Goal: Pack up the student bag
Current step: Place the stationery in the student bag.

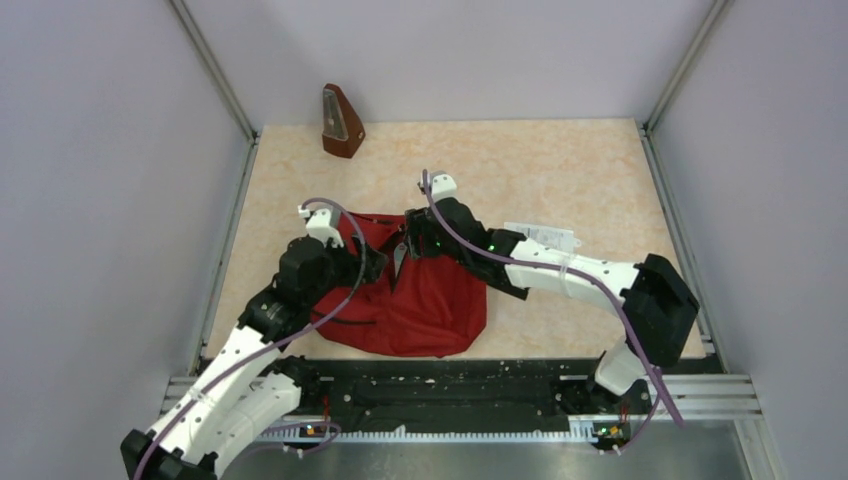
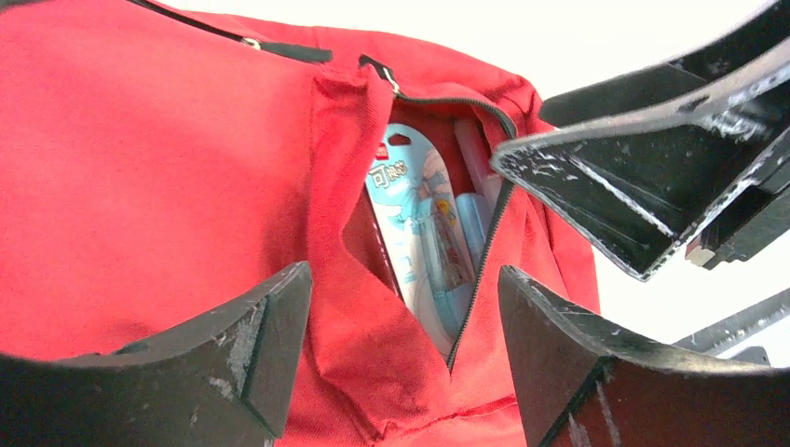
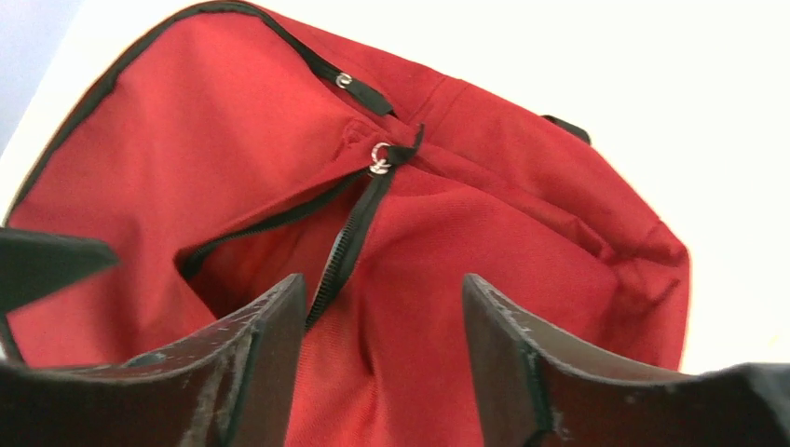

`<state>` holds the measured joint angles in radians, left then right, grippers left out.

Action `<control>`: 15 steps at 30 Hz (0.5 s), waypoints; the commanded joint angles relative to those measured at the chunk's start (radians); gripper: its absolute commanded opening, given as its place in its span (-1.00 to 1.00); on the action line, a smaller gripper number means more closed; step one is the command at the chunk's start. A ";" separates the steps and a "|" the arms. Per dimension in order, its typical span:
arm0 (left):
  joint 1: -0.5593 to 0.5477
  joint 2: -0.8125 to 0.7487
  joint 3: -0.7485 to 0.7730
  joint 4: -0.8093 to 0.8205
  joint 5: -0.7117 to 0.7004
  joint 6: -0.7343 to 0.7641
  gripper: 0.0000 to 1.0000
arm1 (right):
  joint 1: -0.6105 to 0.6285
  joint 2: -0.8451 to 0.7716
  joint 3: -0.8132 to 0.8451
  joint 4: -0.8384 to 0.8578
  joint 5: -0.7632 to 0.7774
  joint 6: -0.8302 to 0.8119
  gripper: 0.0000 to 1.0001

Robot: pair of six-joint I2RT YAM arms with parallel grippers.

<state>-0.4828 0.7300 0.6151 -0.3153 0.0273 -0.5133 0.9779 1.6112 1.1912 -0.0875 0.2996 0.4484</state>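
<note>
Two grippers are gathered over the student bag, which is laid flat on the table, a little toward 7 o'clock from its middle and close to the near edge, between the two arms. The left gripper is brought in from 8 o'clock and the right gripper from 3 o'clock, so that they nearly meet above the upper part of the red fabric. In the left wrist view the left gripper is seen with its jaws spread well apart; a loose fold of red cloth lies in the gap, but nothing is pinched. Beyond it, toward 12 o'clock, the zipper opening is parted, and a light blue blister pack is seen tucked inside the bag. In the right wrist view the right gripper is likewise held about half open, with nothing clamped between its fingers, above the black zipper track; the metal zipper pull lies at 12 o'clock from it. A brown metronome is stood at the table's 11 o'clock corner, and a white packet is partly hidden behind the right arm, at 3 o'clock from the bag.
</note>
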 commanded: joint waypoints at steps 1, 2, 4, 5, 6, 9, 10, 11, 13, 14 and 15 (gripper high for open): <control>-0.002 -0.059 0.089 -0.110 -0.125 0.041 0.61 | -0.021 -0.109 0.049 -0.092 0.049 -0.051 0.37; -0.002 -0.056 0.111 -0.134 -0.122 0.048 0.62 | -0.031 -0.127 0.046 -0.114 0.051 -0.062 0.50; -0.001 -0.039 0.150 -0.179 -0.101 0.054 0.64 | -0.073 -0.163 0.028 -0.162 0.035 -0.071 0.62; -0.001 -0.029 0.164 -0.184 -0.087 0.055 0.64 | -0.101 -0.183 0.014 -0.182 0.023 -0.077 0.65; -0.001 -0.018 0.172 -0.179 -0.072 0.055 0.64 | -0.132 -0.203 -0.005 -0.199 0.017 -0.081 0.67; 0.001 0.004 0.181 -0.145 -0.040 0.055 0.64 | -0.258 -0.269 -0.082 -0.229 -0.014 -0.088 0.78; 0.001 0.013 0.186 -0.136 -0.035 0.053 0.65 | -0.315 -0.289 -0.107 -0.235 -0.044 -0.092 0.80; 0.001 0.025 0.191 -0.128 -0.032 0.053 0.65 | -0.369 -0.305 -0.132 -0.241 -0.071 -0.095 0.81; 0.005 0.049 0.204 -0.116 0.002 0.056 0.66 | -0.480 -0.325 -0.173 -0.252 -0.090 -0.111 0.82; 0.007 0.064 0.214 -0.115 0.015 0.062 0.66 | -0.528 -0.328 -0.191 -0.254 -0.086 -0.121 0.85; 0.010 0.079 0.227 -0.120 0.027 0.071 0.67 | -0.580 -0.326 -0.210 -0.249 -0.087 -0.127 0.86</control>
<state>-0.4812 0.7700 0.7731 -0.4591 -0.0071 -0.4713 0.5388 1.3106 1.0435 -0.2878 0.2520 0.3645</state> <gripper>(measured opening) 0.828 0.918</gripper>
